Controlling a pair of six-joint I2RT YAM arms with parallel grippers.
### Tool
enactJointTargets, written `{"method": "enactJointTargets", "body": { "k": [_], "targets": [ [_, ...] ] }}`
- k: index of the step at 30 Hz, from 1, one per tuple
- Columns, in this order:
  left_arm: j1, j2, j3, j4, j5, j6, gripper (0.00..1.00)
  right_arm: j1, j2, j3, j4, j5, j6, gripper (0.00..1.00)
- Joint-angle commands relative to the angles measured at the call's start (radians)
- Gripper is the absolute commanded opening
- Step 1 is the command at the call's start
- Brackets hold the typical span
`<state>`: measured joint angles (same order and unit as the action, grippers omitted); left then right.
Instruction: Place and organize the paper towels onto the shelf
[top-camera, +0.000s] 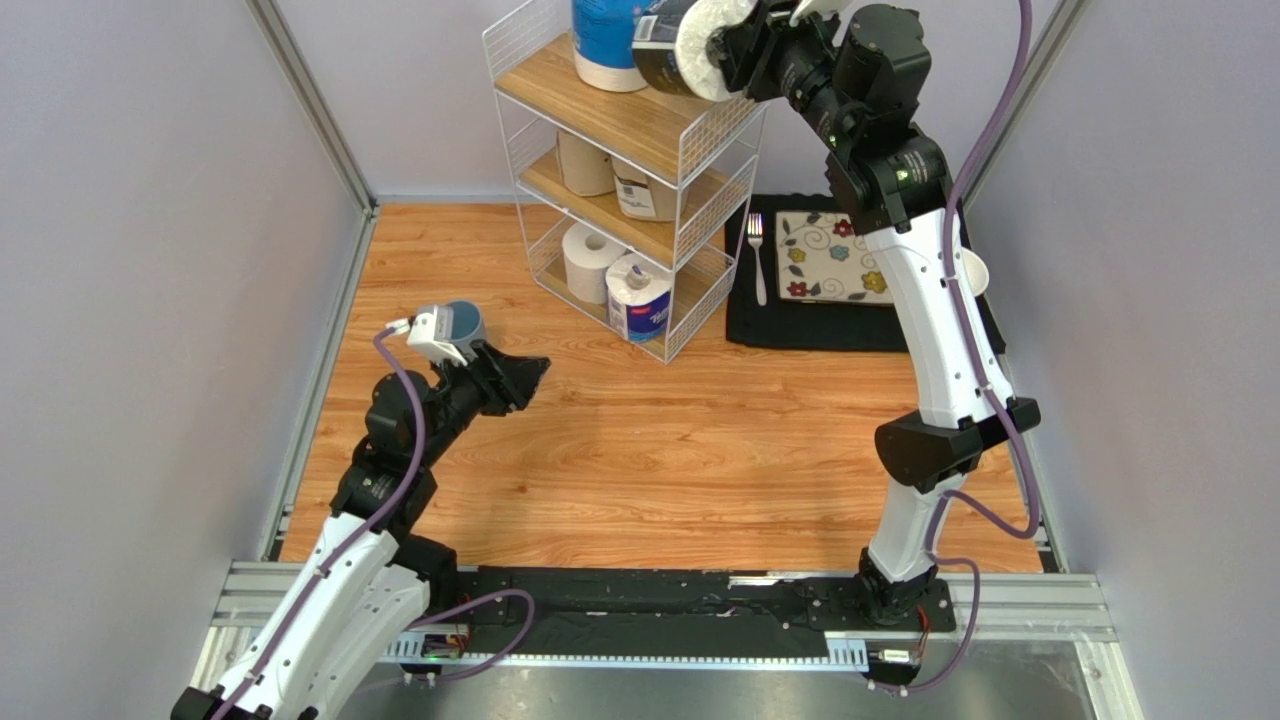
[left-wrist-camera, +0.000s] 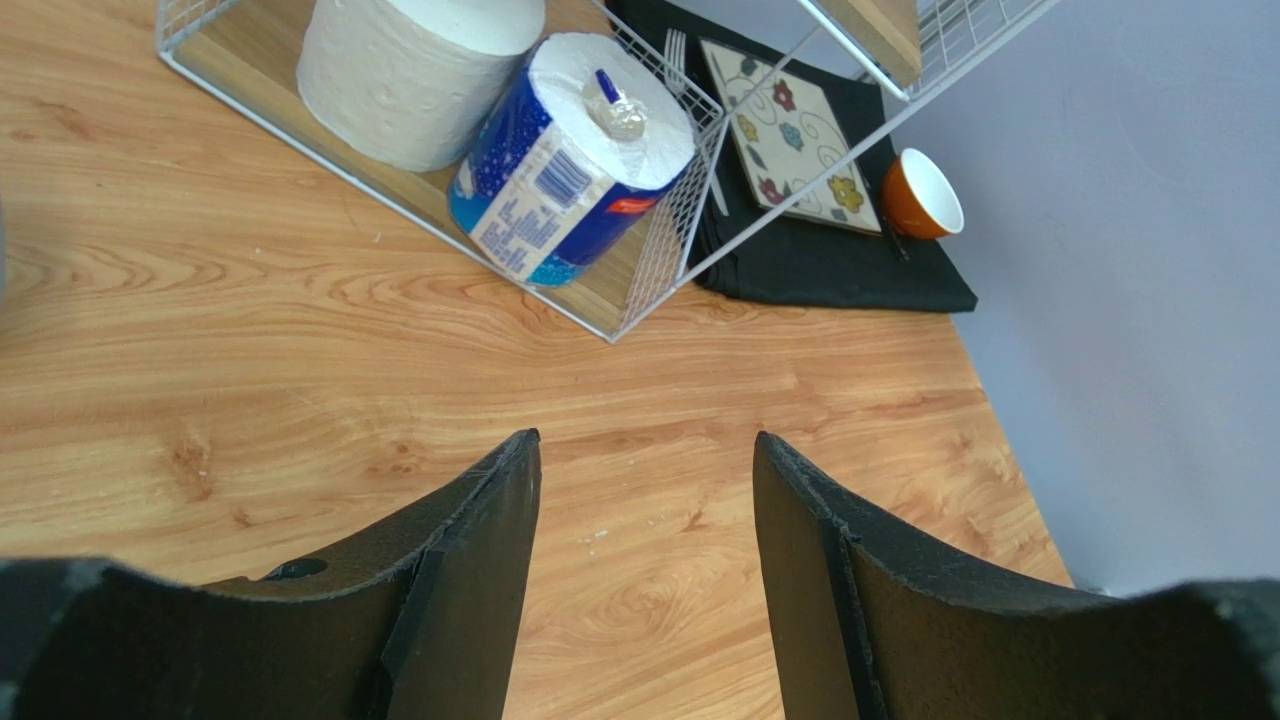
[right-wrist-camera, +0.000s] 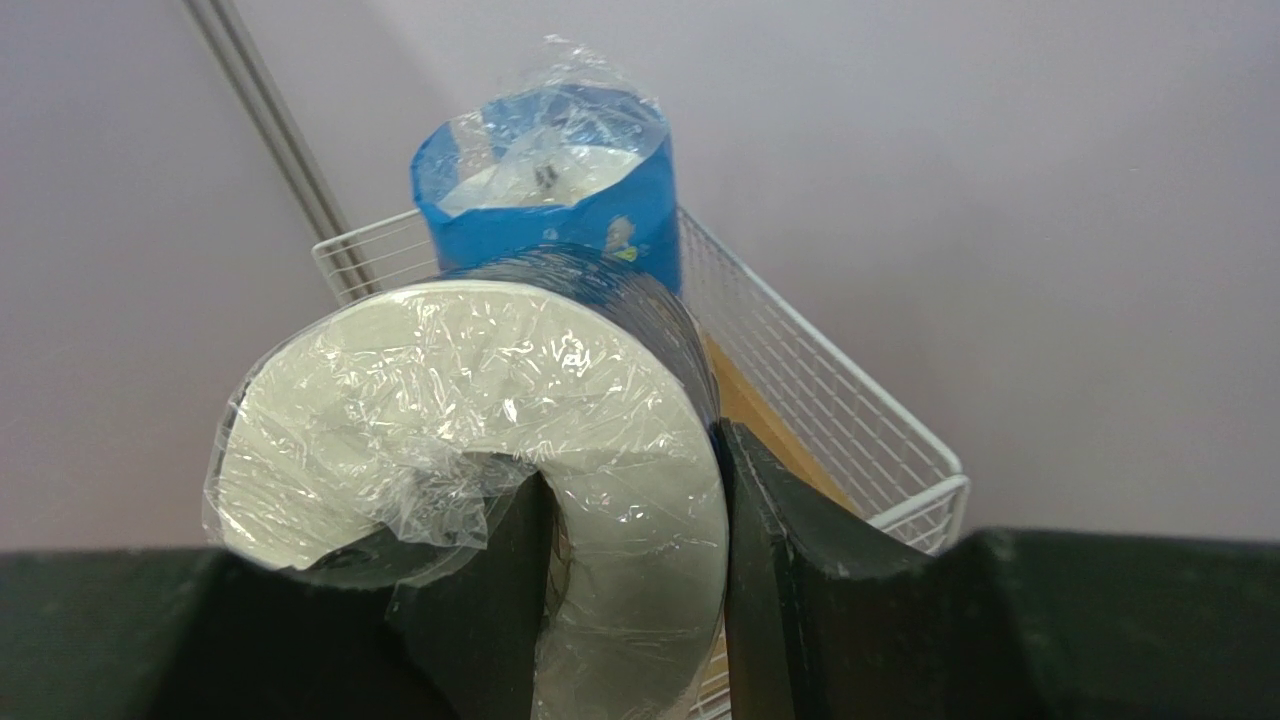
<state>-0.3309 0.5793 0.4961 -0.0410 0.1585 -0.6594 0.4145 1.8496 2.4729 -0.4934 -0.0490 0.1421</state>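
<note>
My right gripper (top-camera: 736, 45) is shut on a dark-wrapped paper towel roll (top-camera: 688, 48), held on its side over the top tier of the shelf (top-camera: 639, 128). In the right wrist view one finger sits inside the core of this roll (right-wrist-camera: 451, 405) and the other presses its outer wall. A blue-wrapped roll (right-wrist-camera: 549, 165) stands upright just behind it. Two tan rolls (top-camera: 586, 162) fill the middle tier. A plain white roll (left-wrist-camera: 413, 68) and a blue-labelled roll (left-wrist-camera: 579, 158) stand on the bottom tier. My left gripper (left-wrist-camera: 646, 450) hangs open and holds nothing over the wooden table, in front of the shelf.
A black mat (left-wrist-camera: 842, 270) lies right of the shelf with a flowered plate (left-wrist-camera: 789, 135), a fork (top-camera: 756, 255) and an orange bowl (left-wrist-camera: 920, 195) on it. Grey walls close in both sides. The shelf's wire rim (right-wrist-camera: 842, 405) runs just under the held roll.
</note>
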Motion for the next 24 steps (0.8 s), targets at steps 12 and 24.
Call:
{"method": "enactJointTargets", "body": {
  "k": [12, 24],
  "targets": [
    [0.006, -0.01, -0.014, 0.038, 0.018, -0.026, 0.63, -0.002, -0.049, 0.0, 0.013, -0.063, -0.012, 0.08],
    [0.006, -0.013, -0.033, 0.067, 0.03, -0.035, 0.63, -0.008, -0.07, -0.058, 0.033, -0.046, -0.024, 0.34]
  ]
}}
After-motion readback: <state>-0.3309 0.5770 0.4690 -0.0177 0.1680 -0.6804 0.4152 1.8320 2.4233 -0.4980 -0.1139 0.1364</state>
